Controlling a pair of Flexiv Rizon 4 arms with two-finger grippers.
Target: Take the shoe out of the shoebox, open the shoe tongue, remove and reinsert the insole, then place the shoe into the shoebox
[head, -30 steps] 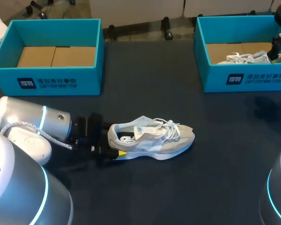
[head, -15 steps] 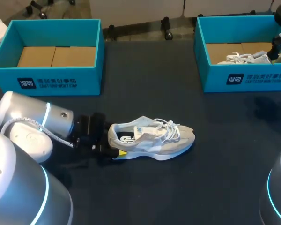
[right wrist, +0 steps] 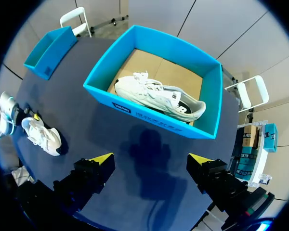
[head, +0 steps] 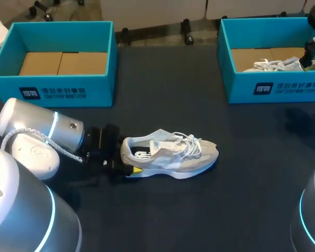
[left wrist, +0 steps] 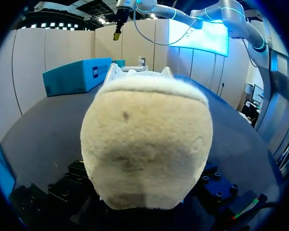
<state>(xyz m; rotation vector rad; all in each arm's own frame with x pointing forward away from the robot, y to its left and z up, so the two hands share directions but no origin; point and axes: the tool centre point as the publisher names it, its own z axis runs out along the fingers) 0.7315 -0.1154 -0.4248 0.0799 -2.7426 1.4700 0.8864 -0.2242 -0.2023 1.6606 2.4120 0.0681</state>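
Observation:
A pale grey and white shoe [head: 170, 153] lies on its sole on the dark table, toe to the right; it also shows small in the right wrist view [right wrist: 41, 137]. My left gripper [head: 127, 161] is at its heel, one yellow fingertip [head: 138, 169] against the near side. In the left wrist view the fuzzy heel [left wrist: 147, 144] fills the space between the black fingers and presses on both, so the gripper is shut on it. My right gripper [right wrist: 149, 161] hangs open and empty high above the table, in front of the right shoebox [right wrist: 94, 86].
An empty blue shoebox [head: 5, 63] stands at the back left. The blue shoebox [head: 273, 89] at the back right holds a second white shoe [head: 273, 65]. My right arm [head: 314, 39] hangs in front of that box.
My left arm has slid a little right toward the shoe, and its fingers have narrowed slightly onto the heel. The shoe and the right arm have stayed put.

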